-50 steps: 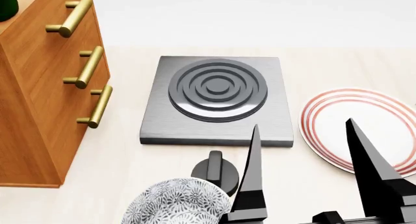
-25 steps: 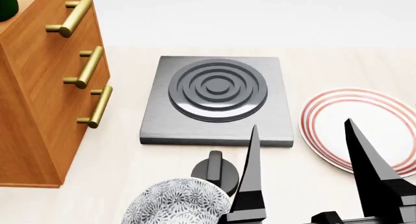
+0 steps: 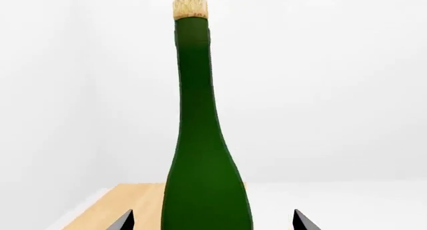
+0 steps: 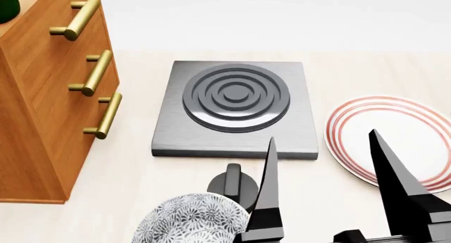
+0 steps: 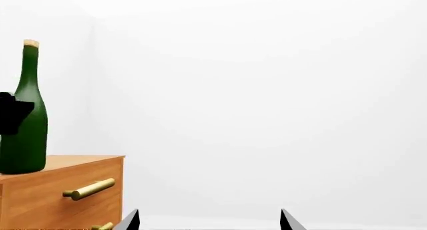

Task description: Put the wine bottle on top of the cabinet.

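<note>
The wine bottle (image 5: pixel 25 115) stood upright on top of the cabinet (image 5: pixel 63 190), at the far left. The left gripper (image 3: pixel 210 220) was spread wide around the bottle, seemingly not touching. The right gripper (image 4: pixel 320 193) hung open and empty. Placement looked done; next, draw the left arm back without tipping the bottle.

The right claw (image 4: pixel 320 145) rises from the lower edge of the head view, its 2 dark tapered fingers (image 4: pixel 269 190) pointing forward and up, spread wide with an open gap between them and nothing held. In the right wrist view only the 2 fingertips (image 5: pixel 131 221) show. The left claw (image 3: pixel 212 221) shows only as 2 dark fingertips (image 3: pixel 123 223), set apart either side of the wine bottle (image 3: pixel 200 155), not visibly touching it.
</note>
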{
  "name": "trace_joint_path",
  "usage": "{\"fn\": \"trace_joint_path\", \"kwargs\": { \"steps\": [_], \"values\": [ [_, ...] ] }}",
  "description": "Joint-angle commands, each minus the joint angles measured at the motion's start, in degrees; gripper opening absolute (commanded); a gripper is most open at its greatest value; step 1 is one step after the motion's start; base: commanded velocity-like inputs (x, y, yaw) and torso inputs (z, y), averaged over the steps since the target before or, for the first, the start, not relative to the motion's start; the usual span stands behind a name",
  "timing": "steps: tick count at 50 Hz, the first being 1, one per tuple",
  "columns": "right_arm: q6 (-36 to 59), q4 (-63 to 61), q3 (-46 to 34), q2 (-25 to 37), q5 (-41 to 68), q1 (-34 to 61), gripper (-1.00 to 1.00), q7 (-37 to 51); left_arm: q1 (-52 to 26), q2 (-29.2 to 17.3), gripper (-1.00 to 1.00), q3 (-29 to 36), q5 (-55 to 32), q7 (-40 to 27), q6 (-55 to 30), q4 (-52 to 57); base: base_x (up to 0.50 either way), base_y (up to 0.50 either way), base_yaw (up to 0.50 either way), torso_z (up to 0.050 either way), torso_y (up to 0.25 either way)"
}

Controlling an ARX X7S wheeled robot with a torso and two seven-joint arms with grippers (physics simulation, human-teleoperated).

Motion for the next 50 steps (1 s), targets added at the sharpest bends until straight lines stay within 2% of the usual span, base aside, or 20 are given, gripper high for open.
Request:
{"fn": "trace_joint_path", "kwargs": {
  "steps": [1, 3, 9, 18, 20, 23, 24, 25, 26, 32, 34, 37, 45, 50],
  "values": [
    [0.3, 0.1, -1.0, -0.1, -0.4, 0.5, 1.0, 0.1, 5.3, -4.1, 1.0, -1.2, -3.2, -0.3, -4.2, 16.8, 0.0, 0.0, 0.0, 0.0, 0.0],
    [0.4, 0.1, -1.1, -0.1, -0.4, 0.6, 1.0, 0.2, 6.8, -6.0, 1.0, 1.9, 0.1, -1.7, -3.9, 19.3, 0.0, 0.0, 0.0, 0.0, 0.0],
    [0.3, -0.1, -1.0, 0.2, -0.3, 0.4, 1.0, 0.3, 14.1, -9.1, 1.0, 5.0, 4.3, -4.6, -1.2, 27.3, 0.0, 0.0, 0.0, 0.0, 0.0],
    [0.0, -0.1, -1.1, 0.2, 0.1, 0.8, 1.0, 0.4, 25.9, -11.5, 1.0, 3.2, 5.5, -11.2, -1.8, 44.4, 0.0, 0.0, 0.0, 0.0, 0.0],
    [0.3, -0.3, -1.3, 0.2, 0.1, 1.1, 1.0, 0.5, 26.8, -11.7, 1.0, 4.8, 6.7, -11.5, -0.7, 46.0, 0.0, 0.0, 0.0, 0.0, 0.0],
    [0.9, -1.2, -1.4, 0.3, 0.7, 1.9, 1.0, 1.1, 29.7, -11.4, 1.0, 6.2, 8.6, -13.9, -0.1, 48.8, 0.0, 0.0, 0.0, 0.0, 0.0],
    [0.8, -1.4, -1.1, 0.6, 0.9, 1.8, 1.0, 1.2, 31.1, -11.8, 1.0, 9.7, 11.1, -14.6, 0.8, 49.8, 0.0, 0.0, 0.0, 0.0, 0.0],
    [0.6, -1.4, -1.0, 0.7, 1.0, 1.7, 1.0, 1.2, 31.9, -11.9, 1.0, 10.2, 11.3, -14.9, 0.4, 50.3, 0.0, 0.0, 0.0, 0.0, 0.0],
    [0.6, -1.4, -0.8, 0.9, 1.1, 1.7, 1.0, 1.2, 35.9, -8.8, 1.0, 5.5, 7.6, -16.4, 2.1, 51.1, 0.0, 0.0, 0.0, 0.0, 0.0],
    [1.2, -3.2, 0.0, 2.0, 2.6, 2.6, 1.0, 2.6, 41.8, -7.8, 1.0, 12.3, 11.2, -18.7, 4.2, 54.5, 0.0, 0.0, 0.0, 0.0, 0.0],
    [1.0, -3.2, -0.1, 2.1, 2.7, 2.8, 1.0, 2.7, 44.9, -5.9, 1.0, 9.7, 7.2, -18.3, 6.6, 55.0, 0.0, 0.0, 0.0, 0.0, 0.0],
    [1.4, -3.5, -0.8, 2.0, 2.6, 3.4, 1.0, 3.0, 47.9, -6.0, 1.0, 11.5, 8.9, -19.3, 8.7, 56.0, 0.0, 0.0, 0.0, 0.0, 0.0],
    [1.2, -4.4, -2.1, 3.2, 3.6, 5.1, 1.0, 4.6, 50.7, -5.8, 1.0, 16.4, 12.1, -20.1, 10.2, 56.9, 0.0, 0.0, 0.0, 0.0, 0.0],
    [-2.1, -4.7, -4.5, 6.6, 4.7, 6.6, 1.0, 7.5, 50.3, -6.2, 1.0, 19.5, 13.6, -20.9, 6.3, 61.9, 0.0, 0.0, 0.0, 0.0, 0.0]
  ]
}}
